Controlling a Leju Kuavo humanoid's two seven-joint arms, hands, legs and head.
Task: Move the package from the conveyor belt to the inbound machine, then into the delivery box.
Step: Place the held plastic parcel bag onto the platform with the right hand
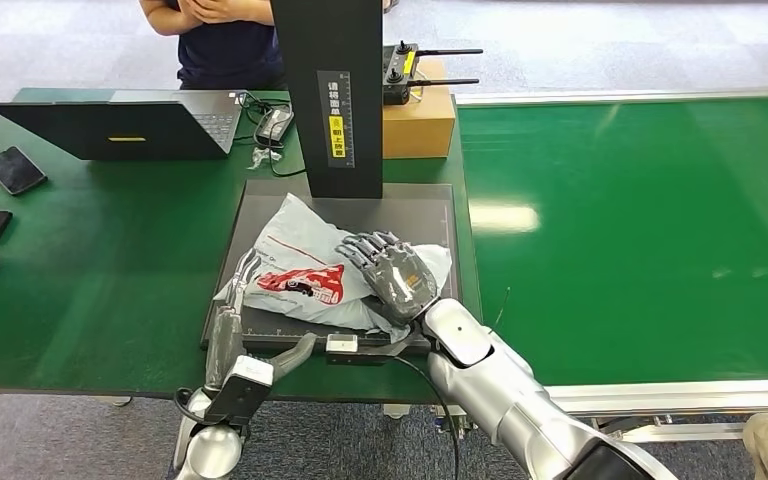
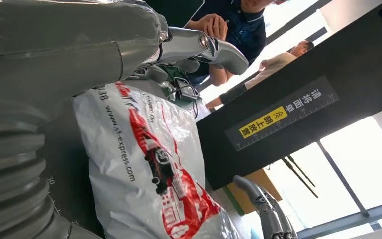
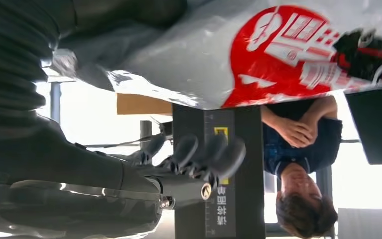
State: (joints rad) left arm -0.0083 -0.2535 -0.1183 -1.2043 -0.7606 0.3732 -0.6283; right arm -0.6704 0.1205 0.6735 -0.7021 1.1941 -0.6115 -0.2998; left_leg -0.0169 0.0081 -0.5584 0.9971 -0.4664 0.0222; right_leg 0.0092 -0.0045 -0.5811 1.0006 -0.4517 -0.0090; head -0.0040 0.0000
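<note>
Right hand (image 1: 397,274) fingers spread above package (image 1: 300,272)

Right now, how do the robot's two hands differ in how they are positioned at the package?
The right hand hovers above the package, fingers spread over its right side. The left hand sits at the package's left edge, fingers stretched along it rather than over it. The package is on the machine's dark plate; neither hand visibly has it lifted.
</note>
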